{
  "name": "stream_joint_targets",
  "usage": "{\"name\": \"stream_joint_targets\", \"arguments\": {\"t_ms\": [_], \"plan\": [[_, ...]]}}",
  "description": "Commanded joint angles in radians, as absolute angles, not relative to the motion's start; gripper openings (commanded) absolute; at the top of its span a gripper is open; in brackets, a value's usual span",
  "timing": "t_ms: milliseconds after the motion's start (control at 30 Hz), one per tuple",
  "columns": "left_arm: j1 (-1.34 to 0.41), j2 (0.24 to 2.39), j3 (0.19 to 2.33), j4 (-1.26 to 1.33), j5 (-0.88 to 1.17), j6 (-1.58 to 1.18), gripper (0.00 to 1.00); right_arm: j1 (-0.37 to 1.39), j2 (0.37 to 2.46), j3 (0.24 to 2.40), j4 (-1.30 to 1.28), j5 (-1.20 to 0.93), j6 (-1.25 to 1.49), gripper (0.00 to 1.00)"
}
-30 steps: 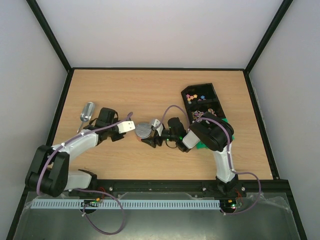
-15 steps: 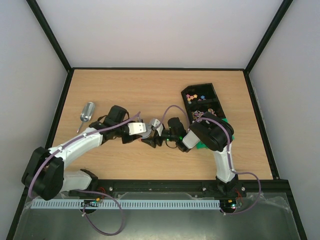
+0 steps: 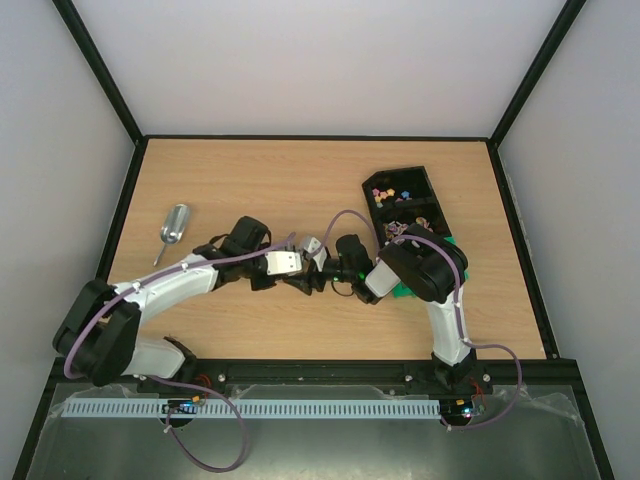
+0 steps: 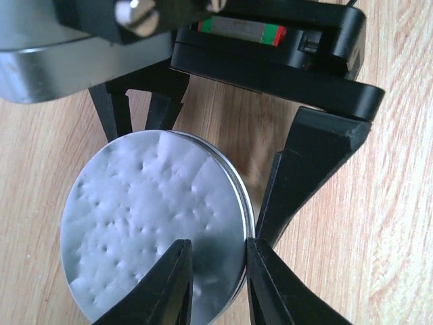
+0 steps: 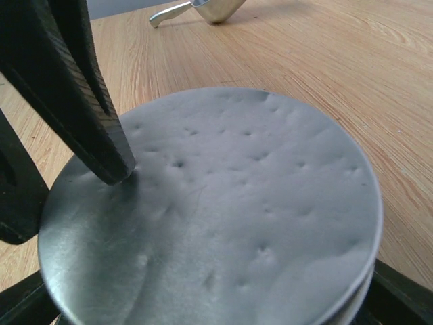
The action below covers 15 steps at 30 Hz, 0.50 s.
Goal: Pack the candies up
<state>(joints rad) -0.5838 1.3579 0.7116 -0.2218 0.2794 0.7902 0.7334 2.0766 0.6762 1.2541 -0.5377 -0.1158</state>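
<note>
A round silver tin [image 4: 149,223] with a dimpled lid stands on the wooden table; it fills the right wrist view [image 5: 223,203]. My right gripper [image 4: 216,152] is shut on the tin's sides, one finger [image 4: 318,156] on each side. My left gripper [image 4: 220,277] hangs over the tin with a narrow gap between its jaws. It straddles the lid's rim: one fingertip [image 5: 108,156] rests on the lid, the other is outside the edge. From above, the left gripper [image 3: 290,270] hides the tin. The candies [image 3: 385,190] lie in the black tray's far compartment.
The black tray [image 3: 425,180] stands at the right, behind my right arm, with a green piece [image 3: 403,292] beside the arm. The metal scoop [image 3: 174,224] lies on the table at the left; it also shows in the right wrist view [image 5: 203,8].
My left arm has swung right, away from the scoop, and its gripper has come over the tin. My right arm has held still with the tin.
</note>
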Motion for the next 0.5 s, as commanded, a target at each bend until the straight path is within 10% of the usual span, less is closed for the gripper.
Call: {"name": "stream_joint_targets", "arguments": {"t_ms": [0,467], "plan": [[-0.56,1.358,0.674,-0.204,0.175,0.824,0.23,0.736,2.071,0.661,1.201,-0.558,-0.129,0.39],[-0.378,1.334,0.643,-0.195,0.155,0.921,0.21,0.734,2.074,0.659,1.193,-0.559,-0.137,0.34]]}}
